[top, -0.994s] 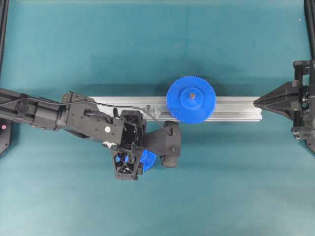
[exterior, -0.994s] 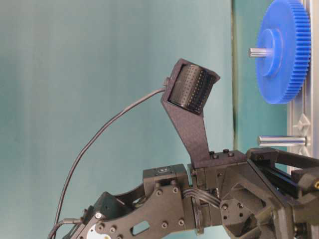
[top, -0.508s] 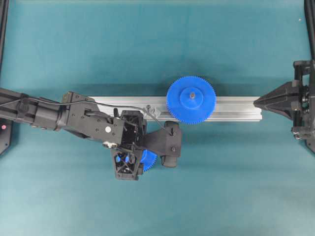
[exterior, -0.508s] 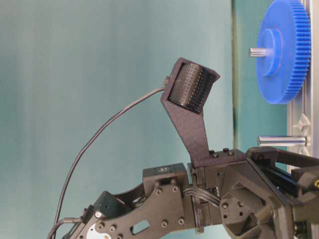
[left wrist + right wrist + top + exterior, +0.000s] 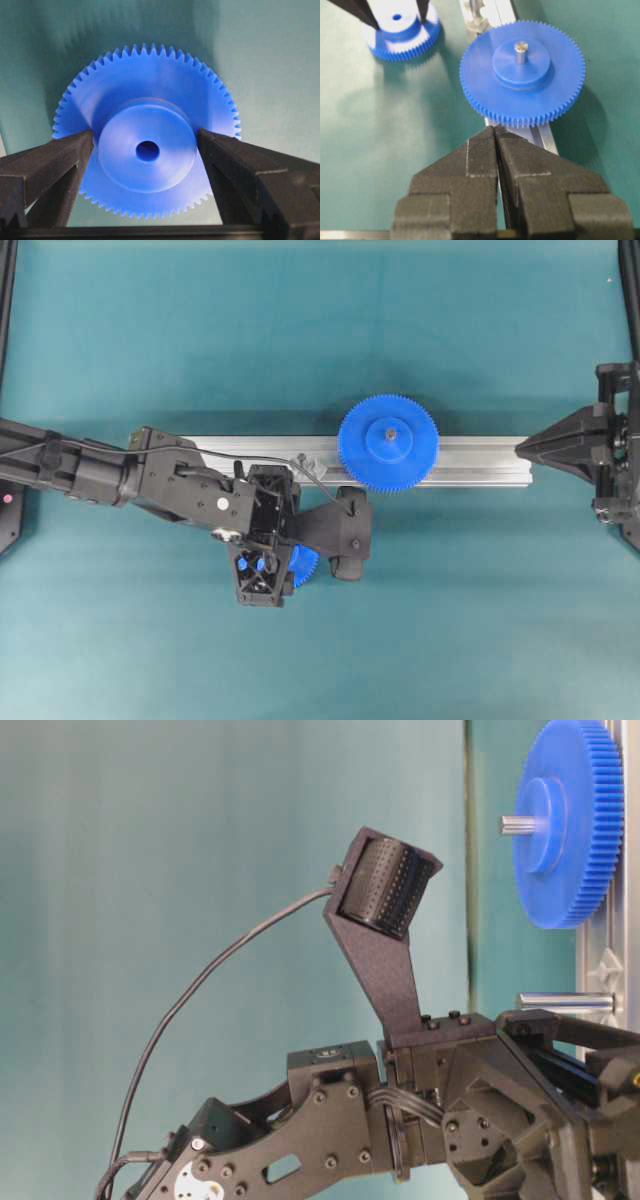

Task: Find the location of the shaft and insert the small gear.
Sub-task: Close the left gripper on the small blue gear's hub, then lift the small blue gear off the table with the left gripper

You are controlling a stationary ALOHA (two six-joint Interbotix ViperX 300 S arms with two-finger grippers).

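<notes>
Lying flat on the teal surface (image 5: 150, 340), the small gear (image 5: 146, 132) sits between the 2 fingers (image 5: 47, 167) of the left gripper (image 5: 146, 150), hub and centre hole facing up. The jaws stand wide apart, each fingertip just beside the raised hub, and whether they touch it I cannot tell; nothing is lifted. From overhead, only a blue sliver of this gear shows under the left gripper (image 5: 262, 565), just below the aluminium rail (image 5: 470, 460). On the rail, the large gear (image 5: 388, 442) is seated on a grey pin (image 5: 521, 51). To its left on the rail, beside the arm's cable, stands the shaft (image 5: 565, 1003), bare and apart from both gears. At the rail's right end, the right gripper (image 5: 495, 135) has its jaws pressed together, holding nothing.
</notes>
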